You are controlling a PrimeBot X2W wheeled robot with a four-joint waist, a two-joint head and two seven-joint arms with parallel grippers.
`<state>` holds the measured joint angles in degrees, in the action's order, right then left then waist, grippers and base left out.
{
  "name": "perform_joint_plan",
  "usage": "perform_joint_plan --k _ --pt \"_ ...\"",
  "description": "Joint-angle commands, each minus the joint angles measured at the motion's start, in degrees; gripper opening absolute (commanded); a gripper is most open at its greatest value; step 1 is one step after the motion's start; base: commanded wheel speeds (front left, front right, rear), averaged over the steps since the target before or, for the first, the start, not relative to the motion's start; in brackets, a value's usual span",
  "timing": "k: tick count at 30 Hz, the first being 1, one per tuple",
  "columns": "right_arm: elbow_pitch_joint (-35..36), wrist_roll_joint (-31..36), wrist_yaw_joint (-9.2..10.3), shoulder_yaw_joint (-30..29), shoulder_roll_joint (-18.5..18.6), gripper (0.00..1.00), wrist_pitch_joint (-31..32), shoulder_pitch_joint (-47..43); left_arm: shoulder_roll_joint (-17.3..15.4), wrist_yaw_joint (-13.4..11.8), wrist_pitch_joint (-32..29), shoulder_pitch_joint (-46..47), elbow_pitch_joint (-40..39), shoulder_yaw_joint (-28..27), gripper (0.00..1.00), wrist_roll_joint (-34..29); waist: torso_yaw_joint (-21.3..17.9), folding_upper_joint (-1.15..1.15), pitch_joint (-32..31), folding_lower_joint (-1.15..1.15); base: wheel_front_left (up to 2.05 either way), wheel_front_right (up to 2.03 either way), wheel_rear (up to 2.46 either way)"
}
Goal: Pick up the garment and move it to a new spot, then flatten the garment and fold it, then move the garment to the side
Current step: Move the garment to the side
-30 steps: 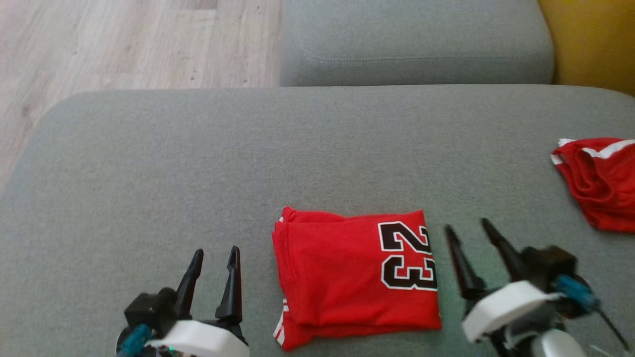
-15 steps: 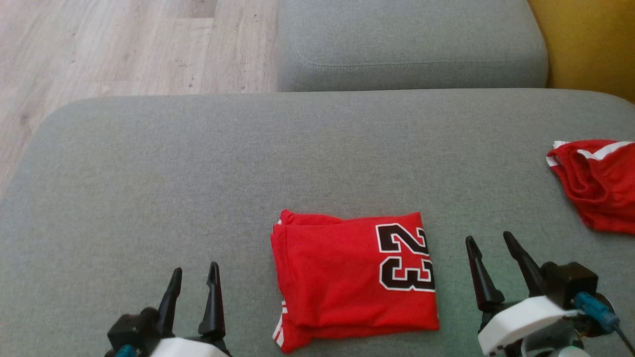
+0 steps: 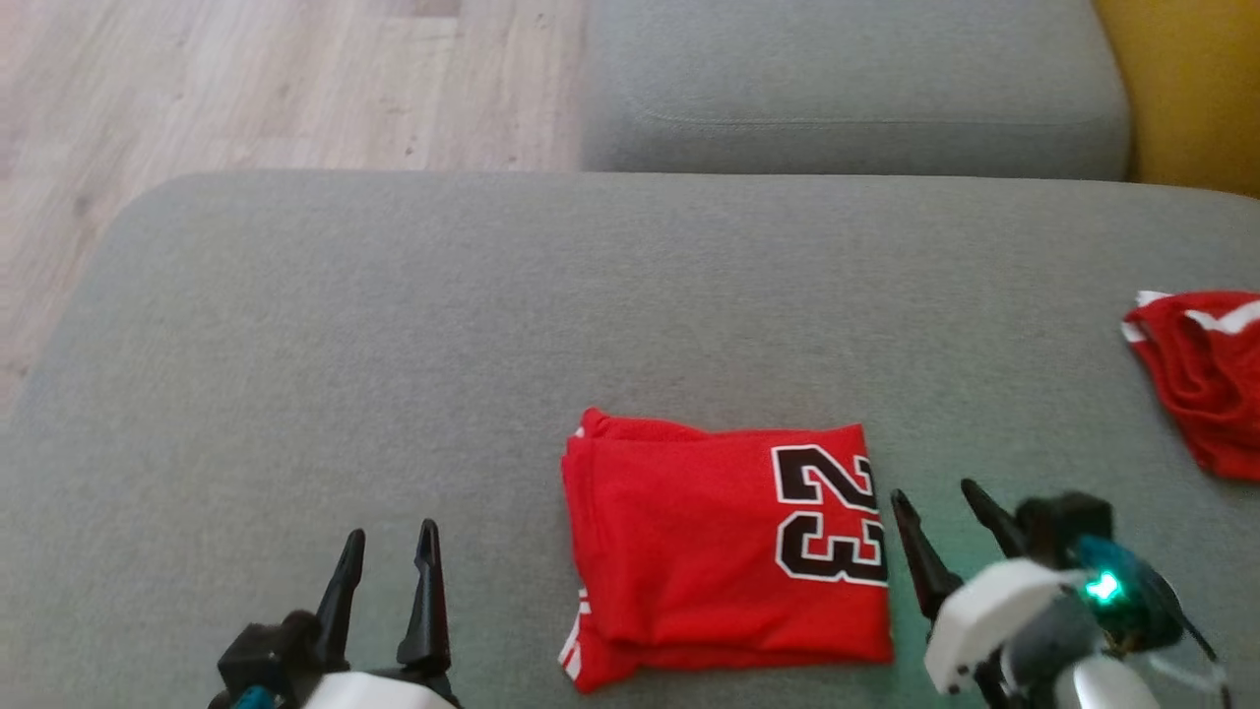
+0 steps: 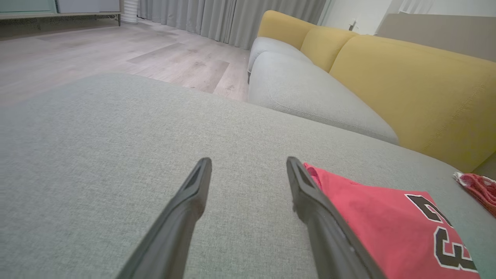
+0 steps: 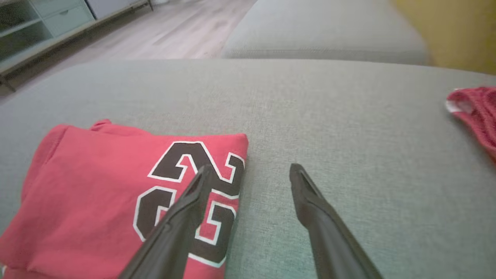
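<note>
The garment (image 3: 724,551) is a red jersey with a black "23", folded into a neat rectangle on the grey cushion (image 3: 394,325) near its front edge. My left gripper (image 3: 391,534) stands open a little way to the jersey's left, nothing between its fingers. My right gripper (image 3: 933,492) is open right beside the jersey's right edge. In the right wrist view the right gripper (image 5: 252,167) has its left finger over the numbered edge of the jersey (image 5: 97,186) and its right finger over bare cushion. The left wrist view has the left gripper (image 4: 248,161) open beside the jersey (image 4: 387,221).
Another red garment with white trim (image 3: 1201,379) lies crumpled at the cushion's right edge. A second grey cushion (image 3: 847,89) and a yellow backrest (image 3: 1196,89) lie beyond. Wood floor (image 3: 246,89) shows past the far left edge.
The head camera has shifted a little. My left gripper drew back toward the front edge. My right gripper moved down, up against the jersey's right edge. The jersey lies as before.
</note>
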<state>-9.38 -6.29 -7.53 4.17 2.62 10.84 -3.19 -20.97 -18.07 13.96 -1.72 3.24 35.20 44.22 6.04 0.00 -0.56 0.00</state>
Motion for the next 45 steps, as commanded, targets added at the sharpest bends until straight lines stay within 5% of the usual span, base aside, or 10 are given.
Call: perform_joint_plan --k 1,13,17,24,37,45 --pt "0.51 0.54 0.04 1.50 0.26 1.00 1.50 4.25 -0.31 0.20 0.72 2.34 -1.68 -1.96 1.00 -0.63 1.16 0.00 0.84 0.00 0.00 0.00 0.00" --pt "-11.39 -3.81 0.04 2.12 0.50 1.00 14.70 10.99 0.66 0.92 0.89 3.09 -0.86 -2.93 1.00 -0.98 6.28 0.00 4.55 0.00 0.00 0.00 0.00" --pt "-12.67 -7.29 0.04 3.96 0.58 0.00 16.05 12.45 0.98 1.37 0.94 3.21 -0.59 -3.50 1.00 -1.24 6.18 0.00 5.36 0.00 0.00 0.00 0.00" --pt "-11.05 -6.34 0.04 4.51 2.18 0.00 11.19 16.43 1.18 1.75 0.99 3.86 -1.25 -3.97 1.00 -2.48 1.27 0.00 6.35 0.00 0.00 0.00 0.00" --pt "-2.03 -3.76 0.04 -1.59 8.14 0.00 10.54 20.72 0.04 1.68 -0.78 9.03 -4.50 -3.00 1.00 -5.42 -18.82 0.00 12.55 0.00 0.00 0.00 0.00" --pt "0.24 -3.97 0.04 -3.39 7.54 0.00 9.82 23.38 -1.62 1.25 -3.74 12.38 -6.20 -2.07 1.00 -7.34 -27.62 0.00 16.80 0.00 0.00 0.00 0.00"
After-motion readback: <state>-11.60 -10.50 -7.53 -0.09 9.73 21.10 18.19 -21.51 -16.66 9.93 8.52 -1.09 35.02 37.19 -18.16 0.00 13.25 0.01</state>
